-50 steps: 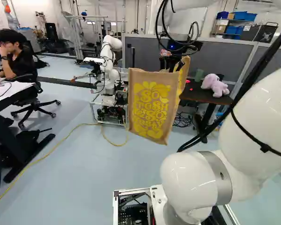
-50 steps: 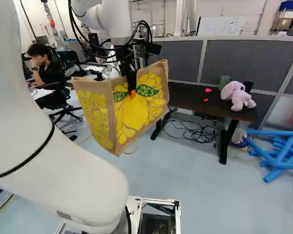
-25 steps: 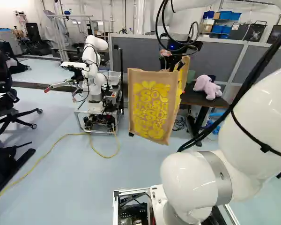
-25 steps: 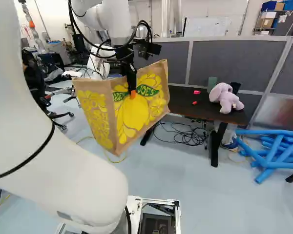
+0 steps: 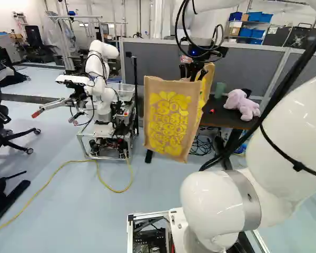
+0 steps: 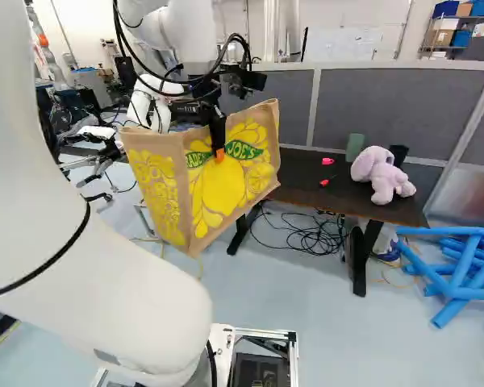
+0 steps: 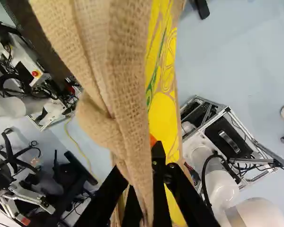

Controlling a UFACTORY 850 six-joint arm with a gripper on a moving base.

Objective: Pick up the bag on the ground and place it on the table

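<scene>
The gripper [image 6: 217, 145] holds the tan and yellow bag [image 6: 226, 189] up off the floor, just this side of the dark table [image 6: 294, 189] in the right base view. One orange pad presses on the bag's printed side. In the wrist view the burlap bag [image 7: 128, 90] runs between the fingers of the gripper [image 7: 144, 156], which is shut on its upper part; the far finger is partly covered by cloth. The left base view shows the bag [image 5: 171, 118] hanging slightly tilted, hiding part of the table.
On the table lie a pink plush toy [image 6: 381, 173], a green cup [image 6: 354, 147] and small red items [image 6: 326, 181]. Blue tubes [image 6: 460, 274] lie on the floor right of it. Another robot [image 5: 101, 84] stands left of the bag. Cables [image 6: 306, 234] lie under the table; a grey partition stands behind.
The base has moved, shifting the scene in both base views; the table now appears nearer. The bag has travelled along in the gripper, and the arm keeps its pose.
</scene>
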